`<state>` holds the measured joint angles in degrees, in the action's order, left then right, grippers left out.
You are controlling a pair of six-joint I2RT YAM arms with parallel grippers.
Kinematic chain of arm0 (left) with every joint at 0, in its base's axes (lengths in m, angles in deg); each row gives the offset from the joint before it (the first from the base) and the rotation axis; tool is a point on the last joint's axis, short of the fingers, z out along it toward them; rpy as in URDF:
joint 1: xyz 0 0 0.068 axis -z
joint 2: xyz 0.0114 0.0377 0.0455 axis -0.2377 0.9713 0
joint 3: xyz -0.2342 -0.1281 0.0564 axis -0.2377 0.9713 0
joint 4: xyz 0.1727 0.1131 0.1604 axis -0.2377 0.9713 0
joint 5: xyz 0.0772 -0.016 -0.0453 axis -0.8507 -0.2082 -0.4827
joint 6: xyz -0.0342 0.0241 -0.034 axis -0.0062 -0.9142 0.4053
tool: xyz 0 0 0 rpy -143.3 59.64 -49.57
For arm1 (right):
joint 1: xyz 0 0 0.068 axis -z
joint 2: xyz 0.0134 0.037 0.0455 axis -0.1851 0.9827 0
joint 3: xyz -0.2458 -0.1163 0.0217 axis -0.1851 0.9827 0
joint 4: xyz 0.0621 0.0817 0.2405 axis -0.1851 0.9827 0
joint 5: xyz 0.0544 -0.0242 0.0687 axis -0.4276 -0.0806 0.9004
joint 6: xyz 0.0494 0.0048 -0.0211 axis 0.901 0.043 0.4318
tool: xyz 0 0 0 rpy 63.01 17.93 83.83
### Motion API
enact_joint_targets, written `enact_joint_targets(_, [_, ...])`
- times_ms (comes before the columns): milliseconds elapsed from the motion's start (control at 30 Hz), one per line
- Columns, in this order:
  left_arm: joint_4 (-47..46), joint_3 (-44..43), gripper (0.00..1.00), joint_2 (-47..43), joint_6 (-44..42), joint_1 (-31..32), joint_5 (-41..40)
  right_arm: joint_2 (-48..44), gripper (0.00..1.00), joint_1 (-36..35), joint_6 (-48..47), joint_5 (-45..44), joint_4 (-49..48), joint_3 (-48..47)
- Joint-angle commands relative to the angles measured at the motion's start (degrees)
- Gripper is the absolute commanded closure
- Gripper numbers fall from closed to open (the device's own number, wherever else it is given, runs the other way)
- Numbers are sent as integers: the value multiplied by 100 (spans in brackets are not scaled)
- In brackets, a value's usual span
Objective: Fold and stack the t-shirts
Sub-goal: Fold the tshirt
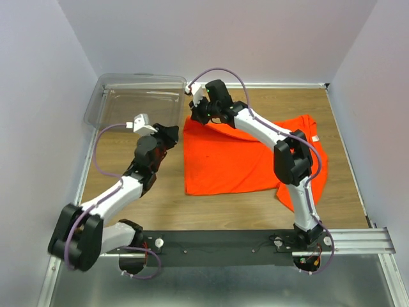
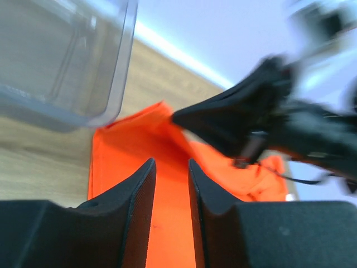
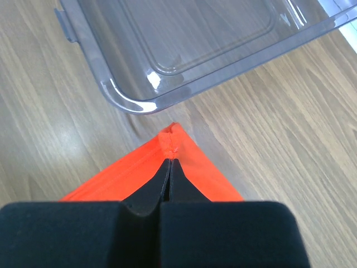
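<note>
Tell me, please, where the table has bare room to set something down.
Bare tabletop lies between the t-shirt's near hem and the black rail, along the far edge right of the clear bin, and right of the shirt. It is crowded between the bin and the shirt's far left corner, where the right gripper pinches cloth and the left gripper hovers.

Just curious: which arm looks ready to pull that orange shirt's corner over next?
Right: the right gripper grips the t-shirt by its far corner; the left gripper is open, holding nothing.
</note>
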<state>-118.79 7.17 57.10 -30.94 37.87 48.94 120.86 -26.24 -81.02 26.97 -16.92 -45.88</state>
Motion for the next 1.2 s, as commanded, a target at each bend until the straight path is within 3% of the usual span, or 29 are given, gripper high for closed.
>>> enact_joint_targets(0, [466, 416, 60, -1156, -341, -144, -408, 352, 99, 17, 167, 58, -94, -330])
enact_joint_targets(367, [1706, 1111, 58, -3162, -403, -434, -408, 828, 99, 17, 351, -540, -103, -981])
enact_joint_targets(600, [2304, 1498, 57, -4138, -297, -478, -443, 731, 99, 8, 378, -198, -94, -815])
enact_joint_targets(1167, [2577, 1639, 56, -4491, -218, -496, -364, 450, 99, -185, 141, 172, -94, -86])
